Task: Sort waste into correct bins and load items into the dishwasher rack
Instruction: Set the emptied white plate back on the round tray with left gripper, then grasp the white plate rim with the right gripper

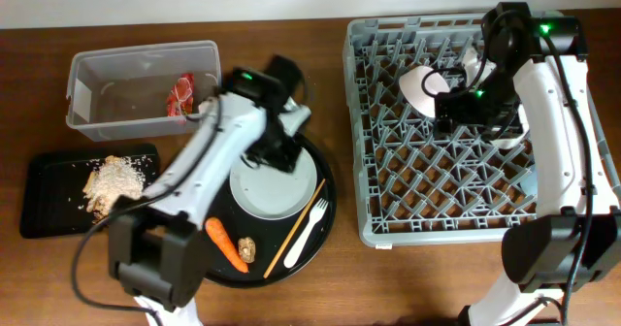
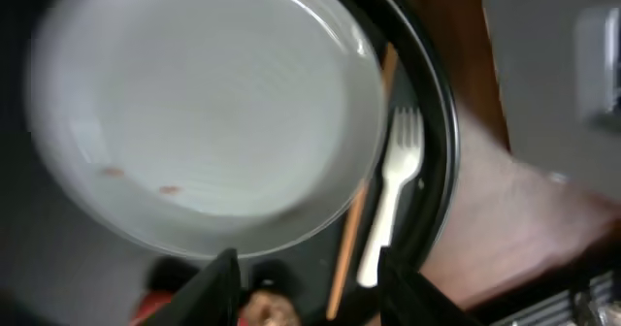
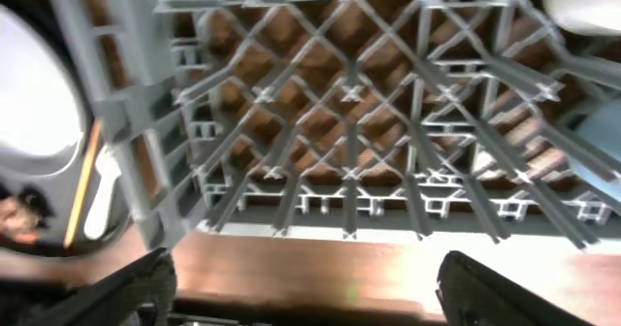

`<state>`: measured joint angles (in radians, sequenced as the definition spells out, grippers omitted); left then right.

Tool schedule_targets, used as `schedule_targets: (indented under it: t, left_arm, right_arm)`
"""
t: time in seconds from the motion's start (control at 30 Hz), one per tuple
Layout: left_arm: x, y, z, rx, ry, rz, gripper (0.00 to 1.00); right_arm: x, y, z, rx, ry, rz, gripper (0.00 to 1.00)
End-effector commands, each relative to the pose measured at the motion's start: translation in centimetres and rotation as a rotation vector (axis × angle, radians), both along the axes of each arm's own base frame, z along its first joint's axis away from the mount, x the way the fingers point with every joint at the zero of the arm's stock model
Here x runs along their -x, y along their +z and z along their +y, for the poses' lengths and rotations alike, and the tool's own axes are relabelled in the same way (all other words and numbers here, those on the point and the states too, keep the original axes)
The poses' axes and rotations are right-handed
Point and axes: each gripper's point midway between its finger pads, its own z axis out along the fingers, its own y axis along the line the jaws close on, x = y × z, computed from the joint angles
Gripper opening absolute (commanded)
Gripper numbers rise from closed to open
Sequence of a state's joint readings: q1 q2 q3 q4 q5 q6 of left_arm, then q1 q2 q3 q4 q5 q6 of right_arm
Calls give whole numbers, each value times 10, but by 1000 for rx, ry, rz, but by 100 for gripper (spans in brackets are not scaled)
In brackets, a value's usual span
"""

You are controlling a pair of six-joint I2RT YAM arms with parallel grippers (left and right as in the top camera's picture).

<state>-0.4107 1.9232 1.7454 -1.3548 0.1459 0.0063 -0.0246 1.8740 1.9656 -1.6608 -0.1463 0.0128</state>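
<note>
Wrapper in tub, scraps in black tray, bowl in rack; left claw half open, right claw wide.

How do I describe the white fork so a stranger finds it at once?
Find the round black tray left of the grey rack. Right of its white plate lie two thin things side by side. The fork is the white one with tines; the chopstick is plain wood.

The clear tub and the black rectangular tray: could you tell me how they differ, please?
The clear tub is see-through and deep; the black tray is opaque and shallow. The tub holds a red wrapper; the tray holds beige scraps. Both are rectangular and similar in size.
</note>
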Motion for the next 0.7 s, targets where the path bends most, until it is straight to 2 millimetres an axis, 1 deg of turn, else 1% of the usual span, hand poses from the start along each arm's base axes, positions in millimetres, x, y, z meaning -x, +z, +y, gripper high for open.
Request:
schedule_targets:
  t: [0.0, 0.03, 0.07, 0.13, 0.17, 0.2, 0.23, 0.27, 0.3, 0.4, 0.5, 0.6, 0.67]
  left_arm:
    - [-21, 73, 55, 45, 167, -183, 47]
    - [-22, 85, 76, 50, 228, -210, 53]
    - [-21, 93, 93, 49, 275, -226, 55]
    - [-15, 106, 132, 42, 382, -245, 56]
    - [-11, 110, 151, 35, 435, -248, 57]
    - [-7, 113, 168, 28, 488, -247, 58]
    - [-4, 113, 184, 21, 534, -241, 58]
    - [-1, 113, 196, 16, 571, -233, 58]
    - [2, 112, 208, 18, 611, -224, 58]
    - [6, 112, 230, 44, 691, -216, 57]
    - [8, 112, 240, 46, 724, -218, 57]
    - [8, 112, 242, 45, 730, -218, 57]
    - [8, 112, 242, 44, 729, -218, 58]
  right_arm:
    - [-1, 4, 29, -118, 69, -16, 85]
    - [-2, 4, 36, -126, 85, -20, 84]
    - [-2, 5, 47, -136, 113, -26, 84]
    - [-3, 5, 71, -140, 183, -48, 83]
    - [-4, 5, 88, -142, 222, -66, 83]
    - [-5, 6, 110, -146, 282, -96, 82]
    - [-7, 5, 125, -144, 326, -118, 82]
    - [-7, 4, 145, -150, 373, -140, 79]
    - [-7, 2, 160, -146, 387, -150, 78]
    - [-7, -17, 194, -54, 390, -158, 75]
    - [-1, -41, 227, -35, 453, -136, 74]
    - [-8, -74, 239, 66, 384, -122, 73]
    - [-11, -95, 245, 84, 367, -100, 74]
